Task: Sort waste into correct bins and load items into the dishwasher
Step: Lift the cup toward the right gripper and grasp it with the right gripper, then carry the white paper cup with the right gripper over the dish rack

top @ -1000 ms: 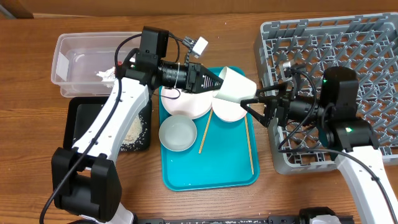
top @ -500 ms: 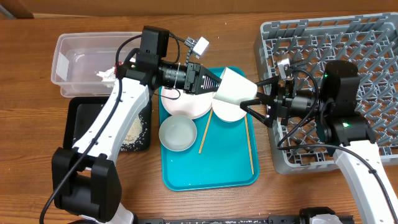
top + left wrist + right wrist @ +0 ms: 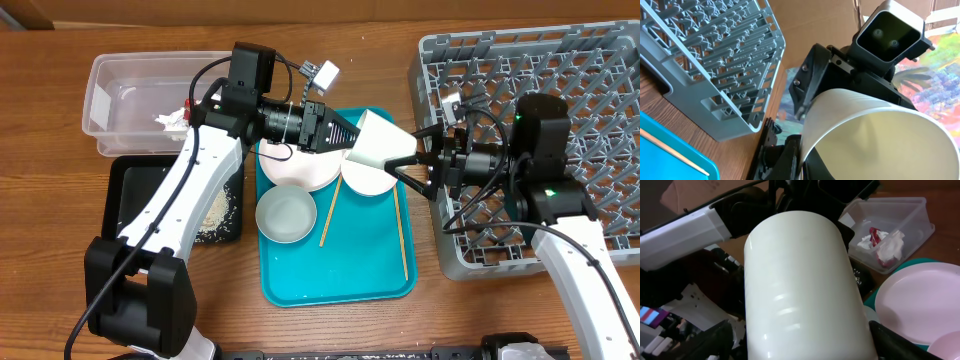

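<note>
My left pincer (image 3: 348,136) clamps the white cup (image 3: 381,141), tilted over the teal tray (image 3: 340,272). My right pincer (image 3: 409,158) gapes wide, flanking its base.

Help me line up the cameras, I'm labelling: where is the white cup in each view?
Overhead: white cup centre, over the teal tray's top right corner.
Left wrist: cup lower right, inside showing.
Right wrist: cup centre, filling the frame.
Shared landmark: the teal tray.

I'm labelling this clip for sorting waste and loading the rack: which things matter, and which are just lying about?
Job: cup, plate, bowls, dish rack, clear tub, black tray, napkin, red wrapper, rice grains.
Lying about: teal tray, two wooden sticks.
</note>
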{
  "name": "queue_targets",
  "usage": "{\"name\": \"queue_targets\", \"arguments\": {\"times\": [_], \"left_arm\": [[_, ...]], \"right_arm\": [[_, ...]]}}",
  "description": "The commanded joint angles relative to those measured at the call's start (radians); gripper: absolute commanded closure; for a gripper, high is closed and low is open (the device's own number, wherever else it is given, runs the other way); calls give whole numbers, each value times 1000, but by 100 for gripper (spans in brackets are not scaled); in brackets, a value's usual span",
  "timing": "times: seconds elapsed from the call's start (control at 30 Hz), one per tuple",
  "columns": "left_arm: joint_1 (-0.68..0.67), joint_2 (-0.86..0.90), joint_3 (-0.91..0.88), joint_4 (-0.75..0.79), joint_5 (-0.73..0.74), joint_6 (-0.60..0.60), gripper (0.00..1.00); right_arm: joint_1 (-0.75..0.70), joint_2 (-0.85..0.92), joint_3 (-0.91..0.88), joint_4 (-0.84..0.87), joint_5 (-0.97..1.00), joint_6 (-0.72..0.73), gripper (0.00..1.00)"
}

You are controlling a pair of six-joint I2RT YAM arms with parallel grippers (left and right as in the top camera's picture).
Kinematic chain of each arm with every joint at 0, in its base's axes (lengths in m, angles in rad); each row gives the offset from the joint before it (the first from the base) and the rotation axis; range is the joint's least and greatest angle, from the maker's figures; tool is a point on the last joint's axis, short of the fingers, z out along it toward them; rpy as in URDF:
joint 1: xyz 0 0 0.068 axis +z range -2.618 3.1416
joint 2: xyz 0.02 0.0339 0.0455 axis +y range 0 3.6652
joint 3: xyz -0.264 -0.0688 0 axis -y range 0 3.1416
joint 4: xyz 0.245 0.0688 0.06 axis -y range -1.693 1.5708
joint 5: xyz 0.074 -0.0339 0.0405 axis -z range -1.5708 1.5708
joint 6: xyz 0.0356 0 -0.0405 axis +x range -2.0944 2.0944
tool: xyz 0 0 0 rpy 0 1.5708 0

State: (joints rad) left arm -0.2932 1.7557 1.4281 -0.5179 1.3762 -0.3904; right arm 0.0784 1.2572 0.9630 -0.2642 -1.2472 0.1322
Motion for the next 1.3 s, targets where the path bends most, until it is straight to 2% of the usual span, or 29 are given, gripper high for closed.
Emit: {"name": "queue_targets", "arguments": {"times": [0.0, 0.13, 0.43, 0.53, 0.6, 0.63, 0.67, 0.7, 0.97, 1.13, 1.27], "left_arm": [[-5, -7, 12, 3, 5, -7, 96], [-5, -7, 12, 3, 4, -7, 96], [-5, -7, 12, 3, -1, -6, 94], [-5, -7, 12, 2, -32, -6, 84], [-5, -7, 12, -2, -67, -5, 70], [-5, -7, 12, -17, -118, 9, 57], [0, -7, 12, -49, -204, 10, 49], [3, -7, 12, -68, -253, 14, 46], [59, -63, 13, -305, -635, 143, 40], [86, -177, 13, -392, -885, 190, 39], [100, -267, 13, -423, -1036, 189, 39]], "right_arm": [[1, 0, 20, 24, -19, -2, 23], [1, 0, 20, 25, -19, -2, 36], [1, 0, 20, 23, -19, -2, 41], [1, 0, 20, 18, -18, -2, 44], [1, 0, 20, 0, -10, -2, 46], [1, 0, 20, -40, 40, -2, 49], [1, 0, 20, -96, 116, -2, 54], [1, 0, 20, -125, 161, -2, 55], [-13, -18, 61, -345, 552, -3, 62], [-29, -23, 191, -537, 823, -2, 63], [-72, -23, 305, -672, 948, 3, 64]]}}
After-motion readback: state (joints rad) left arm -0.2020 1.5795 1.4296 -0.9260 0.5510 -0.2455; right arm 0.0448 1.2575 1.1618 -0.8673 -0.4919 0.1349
